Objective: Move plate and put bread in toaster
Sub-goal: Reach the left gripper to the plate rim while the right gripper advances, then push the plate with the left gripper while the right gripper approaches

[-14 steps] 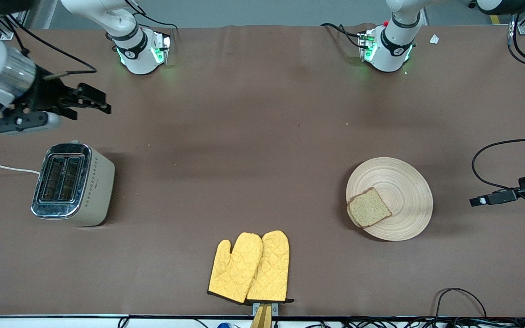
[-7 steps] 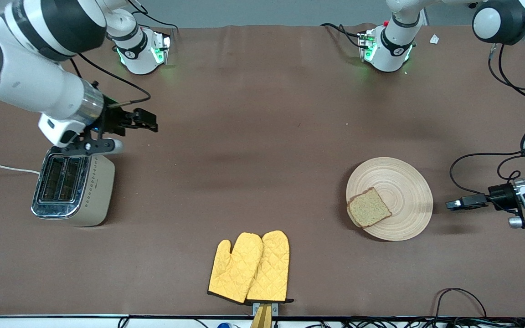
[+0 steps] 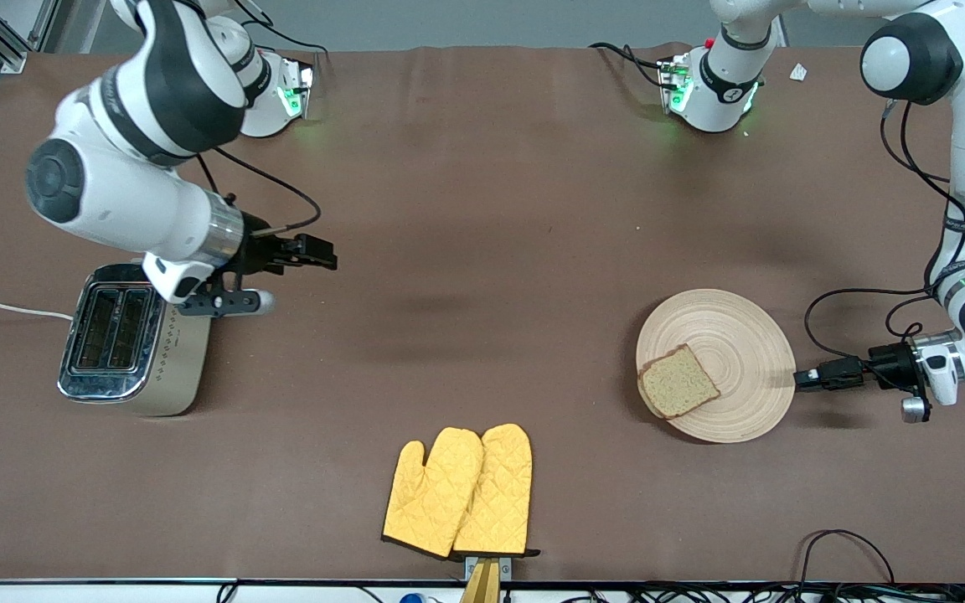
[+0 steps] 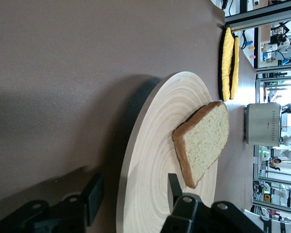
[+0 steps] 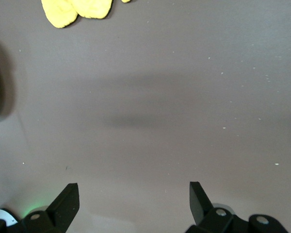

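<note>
Nothing of the job looks finished yet. At the right arm's end of the table stands the toaster (image 3: 132,339), its two slots empty and its white cord (image 3: 5,308) trailing off the edge. The right gripper (image 3: 315,252) is in the air just beside the toaster, over bare brown table (image 3: 482,209) on the side toward the middle, with its fingers spread wide and nothing between them; its own camera shows only tabletop under it. To my eye that arm is moving toward the middle of the table.

Nearer the front camera, about mid-table, a pair of yellow oven mitts (image 3: 459,492) lies flat, touched by neither arm.

Toward the left arm's end sits the plate (image 3: 742,335), flat on the table. The bread (image 3: 677,382) lies on it, close to the rim on the side facing the toaster, and looks undisturbed. The left gripper (image 3: 802,378) is low at the plate's rim on the side away from the toaster. In the left wrist view its fingers (image 4: 92,196) stand apart, one to each side of the plate's edge, with a gap showing, so they have not closed on the wood.

So I judge this to be the very start: the grip on the plate is about to be taken, and the plate's move toward the toaster, the lifting of the slice and its drop into a slot all remain.
</note>
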`<state>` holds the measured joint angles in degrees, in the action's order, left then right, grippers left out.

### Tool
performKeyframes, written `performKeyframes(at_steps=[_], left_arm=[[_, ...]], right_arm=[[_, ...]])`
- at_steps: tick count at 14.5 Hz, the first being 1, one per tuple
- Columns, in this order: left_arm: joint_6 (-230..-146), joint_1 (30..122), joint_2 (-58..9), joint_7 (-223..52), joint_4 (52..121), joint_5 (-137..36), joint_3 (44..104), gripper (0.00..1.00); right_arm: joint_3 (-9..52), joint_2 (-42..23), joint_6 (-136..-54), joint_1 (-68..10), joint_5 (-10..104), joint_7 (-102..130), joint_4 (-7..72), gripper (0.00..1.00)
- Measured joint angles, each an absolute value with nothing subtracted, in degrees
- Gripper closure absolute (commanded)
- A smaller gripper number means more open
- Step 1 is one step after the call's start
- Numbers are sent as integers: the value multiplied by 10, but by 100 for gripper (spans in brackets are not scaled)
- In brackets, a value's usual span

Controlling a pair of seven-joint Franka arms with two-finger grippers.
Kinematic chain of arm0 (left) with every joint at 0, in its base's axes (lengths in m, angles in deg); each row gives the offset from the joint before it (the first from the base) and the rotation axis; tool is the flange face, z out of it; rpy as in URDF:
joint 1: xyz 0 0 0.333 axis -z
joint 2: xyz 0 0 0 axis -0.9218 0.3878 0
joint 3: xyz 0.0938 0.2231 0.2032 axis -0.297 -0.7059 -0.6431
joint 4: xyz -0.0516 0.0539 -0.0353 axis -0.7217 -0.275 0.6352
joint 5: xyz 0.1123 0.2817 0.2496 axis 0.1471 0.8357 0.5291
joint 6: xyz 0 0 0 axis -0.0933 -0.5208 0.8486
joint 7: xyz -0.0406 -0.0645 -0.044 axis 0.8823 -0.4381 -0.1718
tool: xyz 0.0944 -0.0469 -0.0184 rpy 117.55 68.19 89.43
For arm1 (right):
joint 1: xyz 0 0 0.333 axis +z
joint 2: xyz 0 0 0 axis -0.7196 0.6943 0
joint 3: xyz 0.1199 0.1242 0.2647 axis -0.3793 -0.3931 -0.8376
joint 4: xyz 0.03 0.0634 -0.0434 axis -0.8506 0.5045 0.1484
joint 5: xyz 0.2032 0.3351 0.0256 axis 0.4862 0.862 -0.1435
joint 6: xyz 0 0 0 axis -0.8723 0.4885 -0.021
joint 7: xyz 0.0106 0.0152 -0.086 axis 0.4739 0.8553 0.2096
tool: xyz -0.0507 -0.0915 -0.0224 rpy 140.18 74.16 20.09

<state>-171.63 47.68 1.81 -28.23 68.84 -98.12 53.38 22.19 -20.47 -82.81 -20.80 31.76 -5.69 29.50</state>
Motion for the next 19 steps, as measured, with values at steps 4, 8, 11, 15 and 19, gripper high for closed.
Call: performKeyframes(at_steps=[4, 8, 11, 15, 19], left_arm=[[-1702, 477, 27, -276, 688, -981, 535, 83], [-1680, 478, 29, -258, 687, -981, 535, 100], [-1657, 484, 30, -255, 679, -981, 538, 100], [-1637, 492, 26, -260, 660, -980, 602, 100], [-1643, 561, 20, -265, 659, -972, 648, 99]], right_arm=[[222, -173, -862, -183, 323, -75, 295, 0], [221, -139, -936, -137, 334, -120, 296, 0], [221, -111, -976, -120, 374, -122, 296, 0], [222, -92, -993, -116, 379, -121, 295, 0], [235, -85, -992, -137, 359, -89, 295, 0]])
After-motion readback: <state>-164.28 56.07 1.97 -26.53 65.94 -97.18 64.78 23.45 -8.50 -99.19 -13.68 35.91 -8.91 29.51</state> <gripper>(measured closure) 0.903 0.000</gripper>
